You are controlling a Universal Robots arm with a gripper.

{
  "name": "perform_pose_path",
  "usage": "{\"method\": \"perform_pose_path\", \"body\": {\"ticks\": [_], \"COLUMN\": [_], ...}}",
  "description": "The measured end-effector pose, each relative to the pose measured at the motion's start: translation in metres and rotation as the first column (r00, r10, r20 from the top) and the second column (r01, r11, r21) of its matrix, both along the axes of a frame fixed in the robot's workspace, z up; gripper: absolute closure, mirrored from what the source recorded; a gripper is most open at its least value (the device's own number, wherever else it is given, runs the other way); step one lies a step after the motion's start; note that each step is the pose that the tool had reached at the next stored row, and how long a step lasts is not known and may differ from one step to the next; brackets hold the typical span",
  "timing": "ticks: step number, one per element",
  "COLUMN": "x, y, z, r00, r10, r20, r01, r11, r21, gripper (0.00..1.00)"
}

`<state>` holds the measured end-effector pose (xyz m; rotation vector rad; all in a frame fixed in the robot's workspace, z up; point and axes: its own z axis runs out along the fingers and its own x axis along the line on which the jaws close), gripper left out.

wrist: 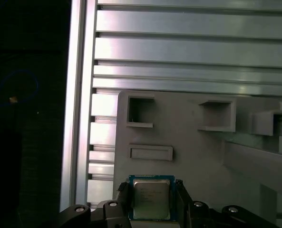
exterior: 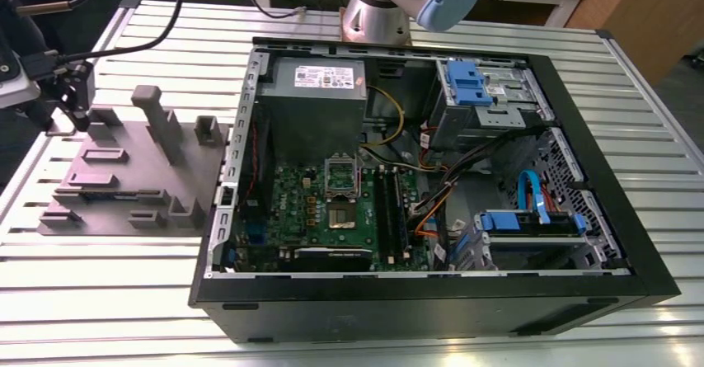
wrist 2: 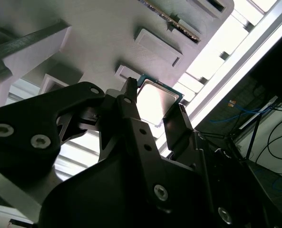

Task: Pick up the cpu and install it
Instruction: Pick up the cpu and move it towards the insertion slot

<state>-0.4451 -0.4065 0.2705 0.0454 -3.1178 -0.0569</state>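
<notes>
Slotted aluminium table carrying 3 things.
Its slats run from the exterior view's left to its right. Toward that view's left, a grey moulded fixture block with raised posts and pockets lies flat on them. Just beside it, across the middle and right, a black computer case lies on its side with the open face upward. Behind the case, the robot arm's silver base stands at the table's far side.

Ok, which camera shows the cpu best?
The first wrist view: the cpu turns its metal top squarely to the camera. The second wrist view catches it at a slant, partly behind the gripper. In the exterior view it is too small to tell.
</notes>
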Motion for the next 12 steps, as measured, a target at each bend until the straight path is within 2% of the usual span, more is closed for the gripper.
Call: {"method": "perform_pose_path", "body": {"ticks": [12], "x": [0.0], "y": [0.0], "z": [0.002], "r00": [1.0], "r10": [0.0], "r20": [0.0], "r01": [0.0], "r11": [1.0], "r21": [-0.0003], "gripper": [0.53]}}
